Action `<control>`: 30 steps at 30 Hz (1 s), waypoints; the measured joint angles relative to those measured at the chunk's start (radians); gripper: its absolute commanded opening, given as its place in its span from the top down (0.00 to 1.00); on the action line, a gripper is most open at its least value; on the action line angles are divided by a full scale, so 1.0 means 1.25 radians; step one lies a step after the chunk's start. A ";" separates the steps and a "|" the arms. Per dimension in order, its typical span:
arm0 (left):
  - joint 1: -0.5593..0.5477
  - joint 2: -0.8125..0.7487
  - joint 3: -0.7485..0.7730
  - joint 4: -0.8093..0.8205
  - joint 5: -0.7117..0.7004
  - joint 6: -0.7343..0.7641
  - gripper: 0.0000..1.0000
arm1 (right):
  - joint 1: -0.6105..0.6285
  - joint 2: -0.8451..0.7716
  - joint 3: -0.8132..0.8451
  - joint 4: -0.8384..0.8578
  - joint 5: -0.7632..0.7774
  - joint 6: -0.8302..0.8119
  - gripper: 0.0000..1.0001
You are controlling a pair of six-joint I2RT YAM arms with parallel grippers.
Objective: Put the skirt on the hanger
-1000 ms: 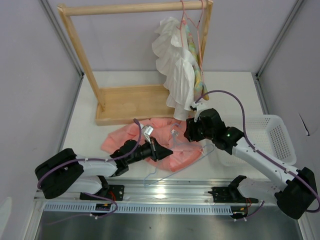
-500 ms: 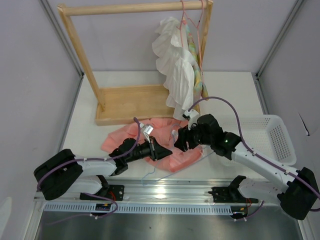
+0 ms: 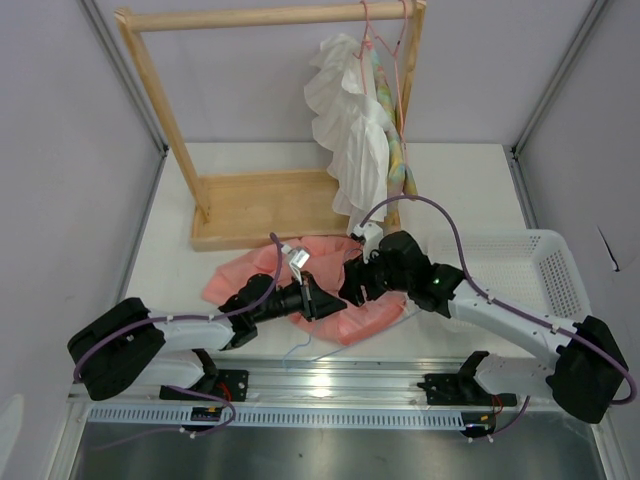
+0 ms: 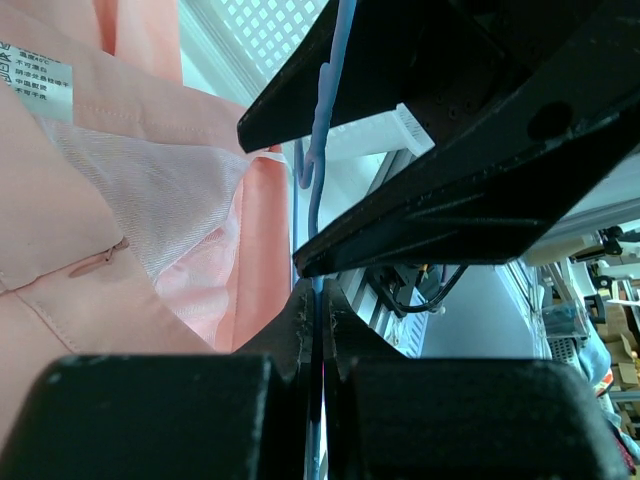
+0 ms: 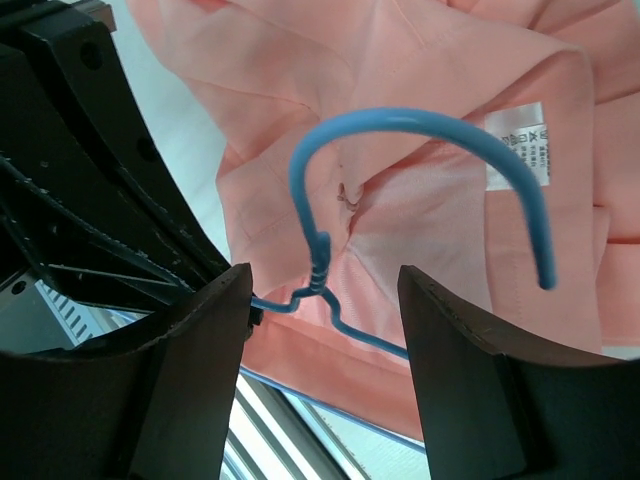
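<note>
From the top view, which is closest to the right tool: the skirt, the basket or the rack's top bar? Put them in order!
1. Skirt, right under the right tool.
2. Basket, at the right.
3. Top bar, at the back.

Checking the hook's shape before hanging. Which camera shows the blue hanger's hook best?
The right wrist view: the hanger shows its whole hook against the skirt, between the right gripper's open fingers. The left wrist view gives only an edge-on wire sliver pinched in the left gripper; the top view hides it under the right gripper.
</note>
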 measured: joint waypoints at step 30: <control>-0.001 -0.121 0.052 -0.233 -0.088 0.072 0.58 | 0.063 0.005 0.032 -0.003 0.121 0.025 1.00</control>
